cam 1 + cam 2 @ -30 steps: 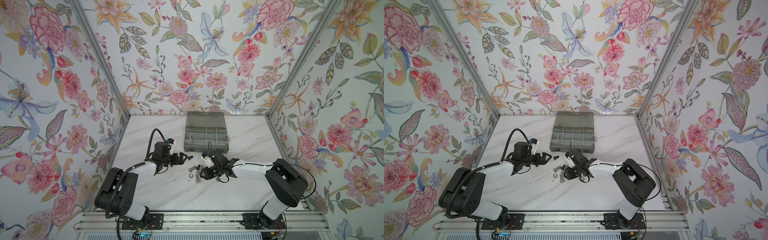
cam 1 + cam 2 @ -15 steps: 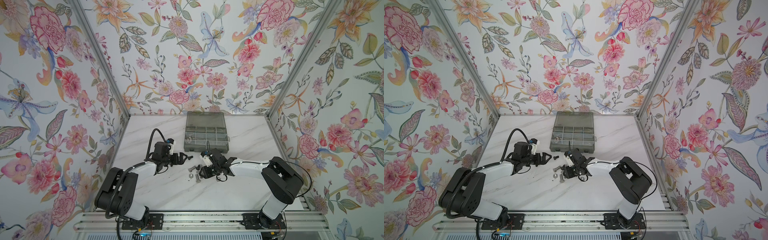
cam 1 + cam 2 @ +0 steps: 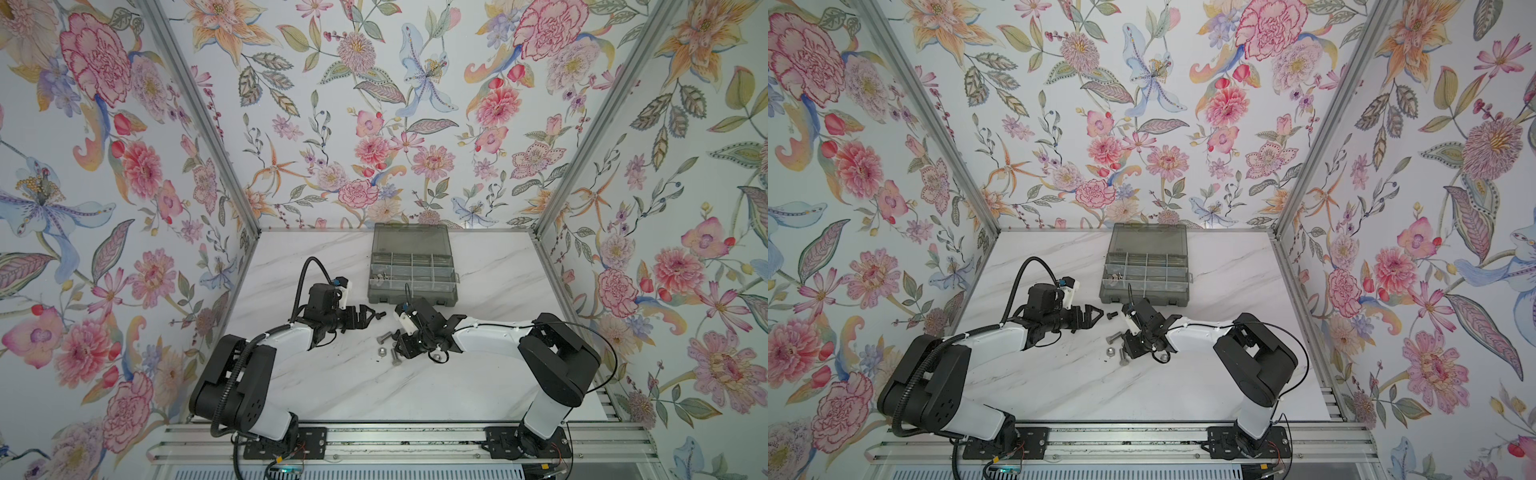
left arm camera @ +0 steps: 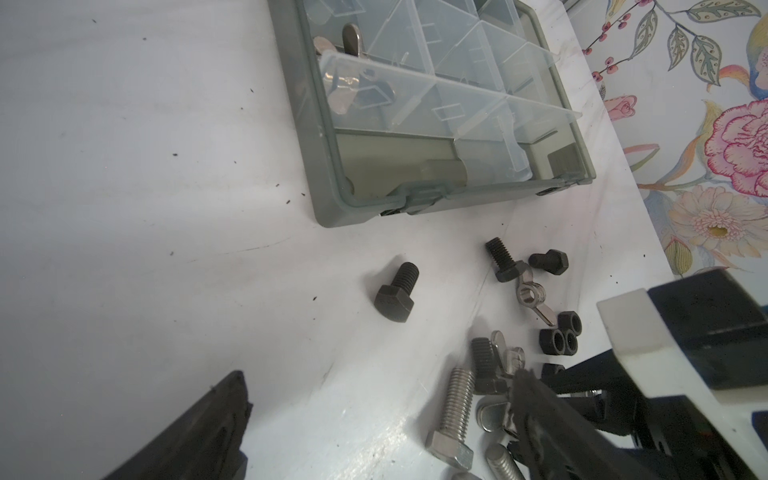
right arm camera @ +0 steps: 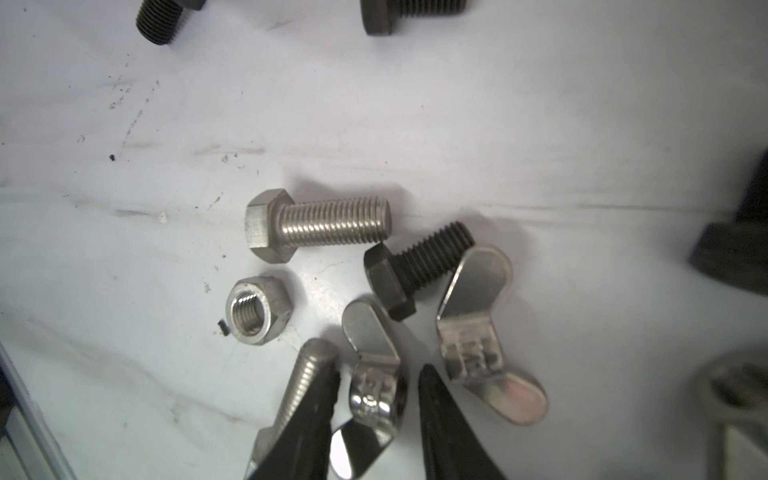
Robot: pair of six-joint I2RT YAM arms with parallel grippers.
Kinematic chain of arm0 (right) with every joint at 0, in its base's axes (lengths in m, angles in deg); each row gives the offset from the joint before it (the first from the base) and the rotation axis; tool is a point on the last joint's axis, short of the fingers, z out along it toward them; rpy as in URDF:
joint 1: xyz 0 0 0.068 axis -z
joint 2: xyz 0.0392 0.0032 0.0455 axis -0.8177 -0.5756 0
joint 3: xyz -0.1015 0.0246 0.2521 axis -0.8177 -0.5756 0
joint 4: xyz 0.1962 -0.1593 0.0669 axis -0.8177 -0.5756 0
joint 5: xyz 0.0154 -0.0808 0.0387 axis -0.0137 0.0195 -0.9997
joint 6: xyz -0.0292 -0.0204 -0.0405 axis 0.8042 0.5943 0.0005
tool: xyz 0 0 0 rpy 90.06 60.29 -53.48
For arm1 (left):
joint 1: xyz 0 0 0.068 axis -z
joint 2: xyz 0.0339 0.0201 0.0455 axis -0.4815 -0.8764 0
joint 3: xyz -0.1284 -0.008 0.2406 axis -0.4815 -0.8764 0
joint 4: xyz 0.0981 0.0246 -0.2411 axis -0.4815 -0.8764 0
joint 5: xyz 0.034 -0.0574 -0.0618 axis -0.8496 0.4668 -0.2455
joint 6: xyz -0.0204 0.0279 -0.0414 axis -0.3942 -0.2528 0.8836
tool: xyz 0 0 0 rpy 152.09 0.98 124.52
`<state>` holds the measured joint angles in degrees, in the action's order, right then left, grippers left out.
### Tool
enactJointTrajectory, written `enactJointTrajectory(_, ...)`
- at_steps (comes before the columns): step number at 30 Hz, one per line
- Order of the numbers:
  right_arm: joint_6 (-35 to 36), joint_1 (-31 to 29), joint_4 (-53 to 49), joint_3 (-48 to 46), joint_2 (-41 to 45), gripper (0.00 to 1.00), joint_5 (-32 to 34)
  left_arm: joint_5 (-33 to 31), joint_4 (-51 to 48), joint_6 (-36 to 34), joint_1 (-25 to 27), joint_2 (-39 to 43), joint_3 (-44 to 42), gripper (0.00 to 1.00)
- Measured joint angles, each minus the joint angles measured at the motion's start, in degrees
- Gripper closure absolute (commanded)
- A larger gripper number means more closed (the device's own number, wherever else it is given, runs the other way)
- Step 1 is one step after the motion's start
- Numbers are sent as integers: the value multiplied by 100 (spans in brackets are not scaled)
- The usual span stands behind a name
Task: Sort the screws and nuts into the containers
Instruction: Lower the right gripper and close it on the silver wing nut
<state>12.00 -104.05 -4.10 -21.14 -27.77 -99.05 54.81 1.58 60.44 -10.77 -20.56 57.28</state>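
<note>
Steel and black hardware lies loose on the white marble-look table (image 3: 332, 386), just in front of the box (image 3: 413, 296). R gripper (image 5: 379, 369) sits low in the pile. Its thin black fingers (image 5: 444, 419) are part-spread, straddling a shiny wing nut (image 5: 374, 374). One finger looks to touch it, w/ a slim gap at the other, so it's not pinched.

Crowding it:
- 2nd wing nut (image 5: 482, 332) w/ flared ears
- stubby black bolt (image 5: 415, 266)
- threaded silver bolt (image 5: 320, 226) w/ hex head
- silver hex nut (image 5: 257, 309)
- 2nd silver bolt (image 5: 303, 374), part-hidden under a finger

L gripper (image 4: 374, 424) is spread wide, holding nothing, beside the pile. Lone black bolt (image 4: 395, 297) lies ahead of it, short of the box. Small black nuts (image 4: 561, 340) are clustered nearby.

Box is smoky-grey translucent plastic, lid open, w/ thin clear dividers. Sorted wing nuts (image 4: 345, 62) sit in a cell at its left edge in both top views.
</note>
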Motion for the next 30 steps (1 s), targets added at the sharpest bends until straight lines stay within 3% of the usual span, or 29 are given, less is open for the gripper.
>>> enactJointTrajectory(8, 142, -136, -188, 153, -79, 72, 289, 61, 28, 0, 0, 0, -2, 1)
enactJointTrajectory(16, 214, -146, -245, 190, -68, 95, 354, 61, 50, 0, 0, 0, -2, 1)
enactJointTrajectory(23, 264, -31, -474, 188, 79, 98, 109, 66, 98, 0, 0, 0, -7, 1)
enactJointTrajectory(30, 540, 372, -581, 348, 763, 98, -308, 149, 302, 44, 0, 0, -57, 0)
